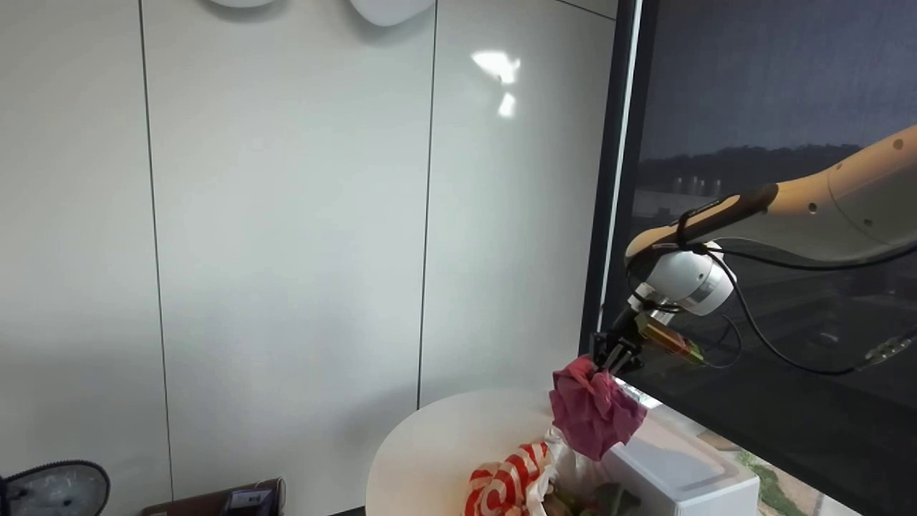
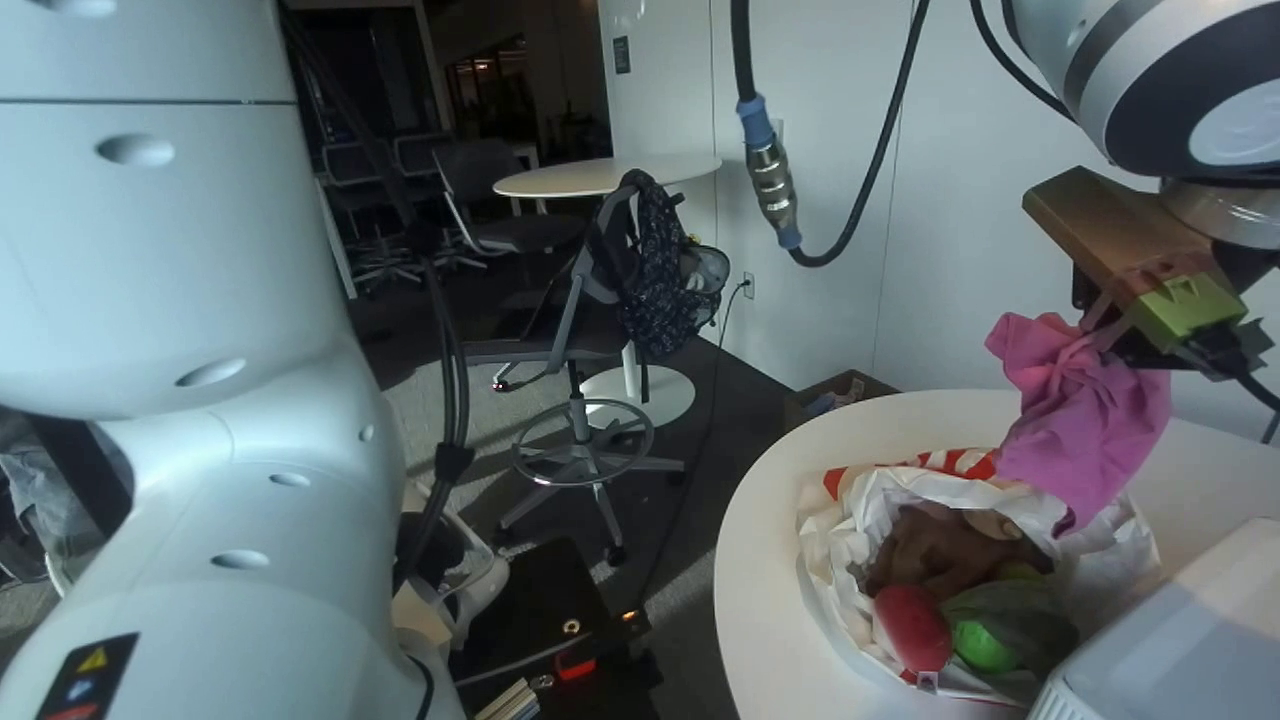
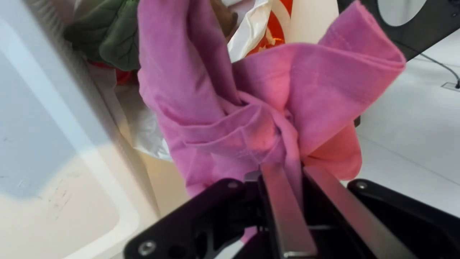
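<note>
Wrist view: my hand (image 3: 291,172) grips a pink cloth (image 3: 248,108) by a gathered fold.
Cloth from hand: below it in both exterior views, the longer drop running roughly downward (it's limp, so I trust no firm axis).
Cloth and red-and-white bag (image 2: 825,545): overlapping in view, above the worktop (image 2: 760,560); touching or apart, I can't tell.
White box (image 2: 1190,630): just beside the bag.
</note>
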`<state>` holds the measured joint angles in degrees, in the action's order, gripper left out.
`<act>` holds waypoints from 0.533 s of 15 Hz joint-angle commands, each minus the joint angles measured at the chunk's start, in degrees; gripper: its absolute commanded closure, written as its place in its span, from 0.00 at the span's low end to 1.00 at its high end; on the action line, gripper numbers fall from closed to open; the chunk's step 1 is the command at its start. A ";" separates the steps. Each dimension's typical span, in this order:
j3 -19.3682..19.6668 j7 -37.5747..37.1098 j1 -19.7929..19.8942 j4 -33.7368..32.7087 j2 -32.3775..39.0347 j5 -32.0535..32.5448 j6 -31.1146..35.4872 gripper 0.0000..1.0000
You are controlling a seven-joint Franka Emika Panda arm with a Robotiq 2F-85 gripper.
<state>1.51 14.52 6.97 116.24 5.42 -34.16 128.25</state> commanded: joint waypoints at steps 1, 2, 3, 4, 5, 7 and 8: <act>0.92 4.28 0.45 -1.38 0.86 -0.82 -11.75 0.93; 1.20 3.66 0.36 -1.91 1.95 0.49 -14.86 0.93; 1.32 2.86 0.14 -2.11 3.34 1.54 -16.55 0.93; 1.39 1.82 -0.05 -2.18 4.55 2.62 -17.50 0.93; 1.28 1.21 -0.30 -2.34 6.17 4.08 -18.33 0.93; 0.83 -0.31 -0.81 -2.55 9.22 7.40 -19.38 0.93; 0.60 -0.78 -1.01 -2.73 10.63 8.88 -20.04 0.93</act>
<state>2.48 16.25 6.84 115.99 11.73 -29.00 111.00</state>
